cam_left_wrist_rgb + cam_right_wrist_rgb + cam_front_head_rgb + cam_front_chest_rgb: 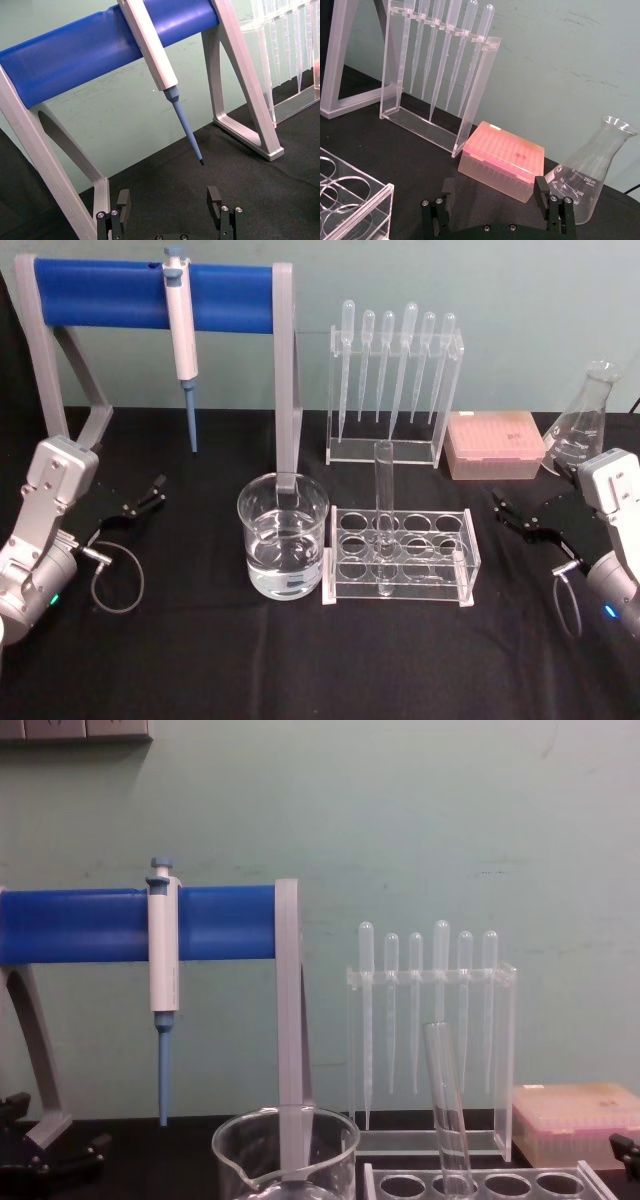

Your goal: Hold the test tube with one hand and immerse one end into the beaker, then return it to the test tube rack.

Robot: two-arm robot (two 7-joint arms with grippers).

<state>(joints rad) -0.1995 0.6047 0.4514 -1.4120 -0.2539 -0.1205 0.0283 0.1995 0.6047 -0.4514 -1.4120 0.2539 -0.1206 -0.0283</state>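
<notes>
The test tube (pixel 383 502) stands near upright in its rack (pixel 456 562), rim up; the chest view crops its base. Left gripper (pixel 169 199) and right gripper (pixel 492 192) gape empty.

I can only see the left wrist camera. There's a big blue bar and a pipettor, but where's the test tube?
Observer: The tube stands in the rack, in the second hole from the robot's left, leaning a little.
Operator: Okay! And what do I dip it in?
Observer: The beaker, close beside the rack on the robot's left, with clear liquid partway up.
</notes>
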